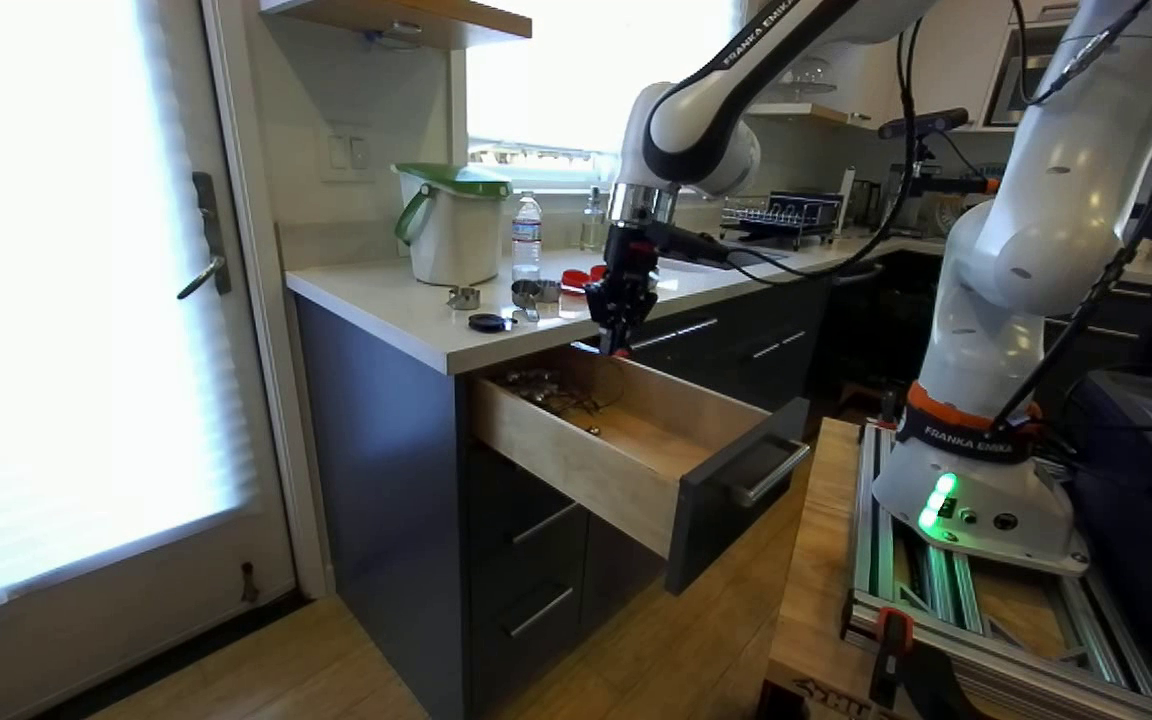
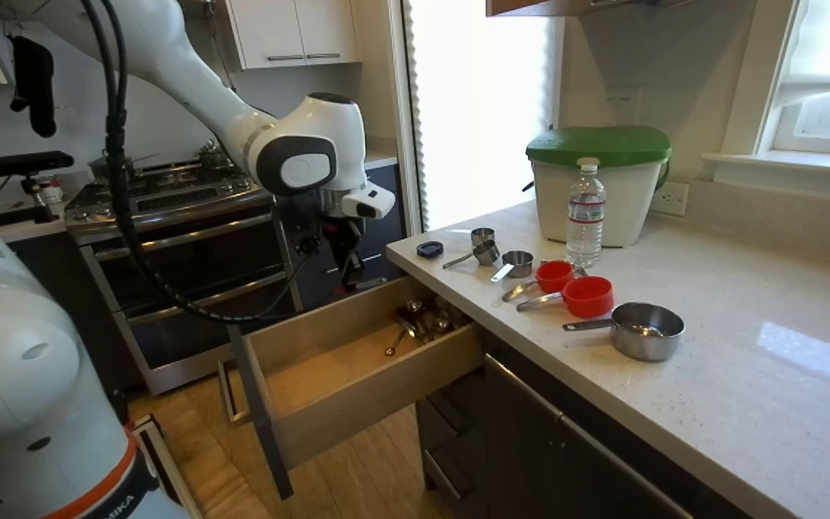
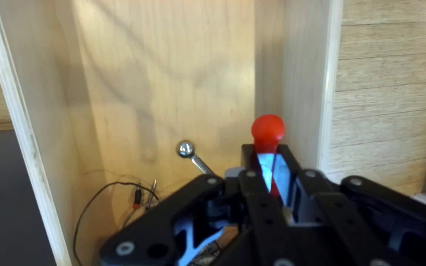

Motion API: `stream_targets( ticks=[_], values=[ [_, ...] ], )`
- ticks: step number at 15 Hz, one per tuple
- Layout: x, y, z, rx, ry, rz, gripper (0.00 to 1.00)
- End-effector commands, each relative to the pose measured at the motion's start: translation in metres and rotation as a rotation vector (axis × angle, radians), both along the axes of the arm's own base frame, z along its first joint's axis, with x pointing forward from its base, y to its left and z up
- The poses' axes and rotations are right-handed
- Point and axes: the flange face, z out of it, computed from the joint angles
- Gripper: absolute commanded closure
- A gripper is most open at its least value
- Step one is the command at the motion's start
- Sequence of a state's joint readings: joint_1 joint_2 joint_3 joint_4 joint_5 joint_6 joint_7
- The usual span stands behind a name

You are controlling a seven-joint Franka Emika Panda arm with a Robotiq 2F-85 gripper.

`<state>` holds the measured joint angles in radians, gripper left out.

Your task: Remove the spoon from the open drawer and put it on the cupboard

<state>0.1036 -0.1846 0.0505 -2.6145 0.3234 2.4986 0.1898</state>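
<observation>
The open drawer with pale wood sides shows in both exterior views and fills most of the wrist view. My gripper is shut on a small red-ended spoon. Its red end sticks out past the fingertips; most of the handle is hidden. In both exterior views the gripper points down above the drawer, close to its side wall by the counter corner. The cupboard has a white countertop beside and above the drawer.
Shiny metal utensils and a dark cord lie in the drawer; a round-ended metal spoon shows there. On the counter stand a green-lidded bin, a water bottle, red cups, a steel cup and a black lid.
</observation>
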Motion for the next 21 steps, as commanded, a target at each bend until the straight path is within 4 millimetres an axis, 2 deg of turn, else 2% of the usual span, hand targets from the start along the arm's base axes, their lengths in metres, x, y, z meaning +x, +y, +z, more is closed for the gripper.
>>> stream_targets(
  ticks=[1,5,10,14,21],
  values=[
    [0.01,-0.007,0.036,0.0,-0.067,0.029,0.96],
    [0.041,-0.011,0.069,-0.007,-0.13,0.024,0.96],
    [0.08,-0.008,0.088,-0.041,-0.16,0.02,0.96],
    [0.11,0.0,0.088,-0.103,-0.165,0.012,0.96],
    [0.145,-0.001,0.065,-0.213,-0.116,-0.035,0.96]
  ],
)
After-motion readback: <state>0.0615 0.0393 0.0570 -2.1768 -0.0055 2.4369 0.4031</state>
